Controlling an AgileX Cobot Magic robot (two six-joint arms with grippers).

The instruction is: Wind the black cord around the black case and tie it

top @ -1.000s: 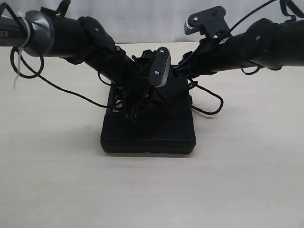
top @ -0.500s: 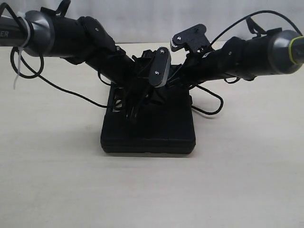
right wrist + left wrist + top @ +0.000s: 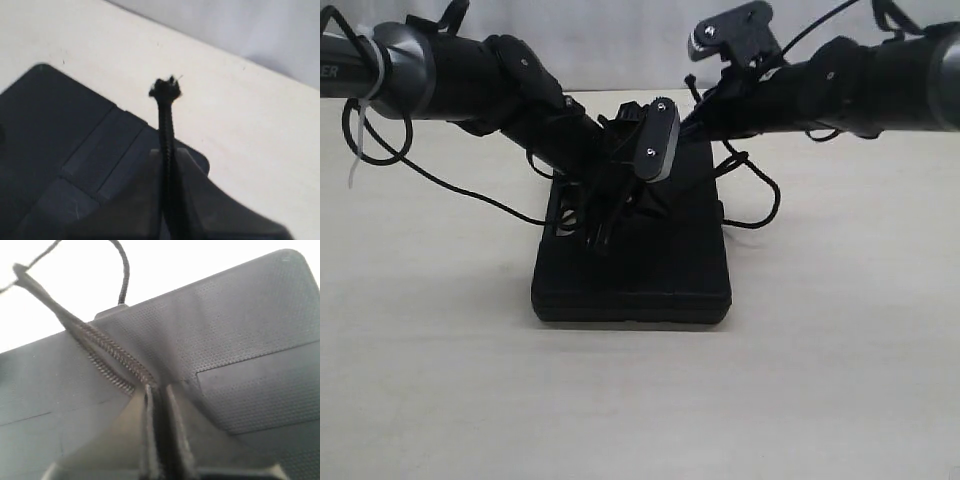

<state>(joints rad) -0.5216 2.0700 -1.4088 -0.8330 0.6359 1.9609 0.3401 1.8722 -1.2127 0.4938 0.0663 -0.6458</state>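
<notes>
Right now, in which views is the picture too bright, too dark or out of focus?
Exterior view: even light, yet the black case shows little surface detail. Left wrist view: the table is washed out white; the black cord is fairly sharp. Right wrist view: soft overall, with the near jaws blurred.

left arm (image 3: 480,75) — matte black, grey collar | white zip-tie (image 3: 352,160) | wrist bracket (image 3: 658,140) — silver screws

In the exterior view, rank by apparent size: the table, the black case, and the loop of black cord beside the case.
1. table, fills most of the frame
2. black case
3. loop of black cord, thin and clearly smaller than the case
</notes>
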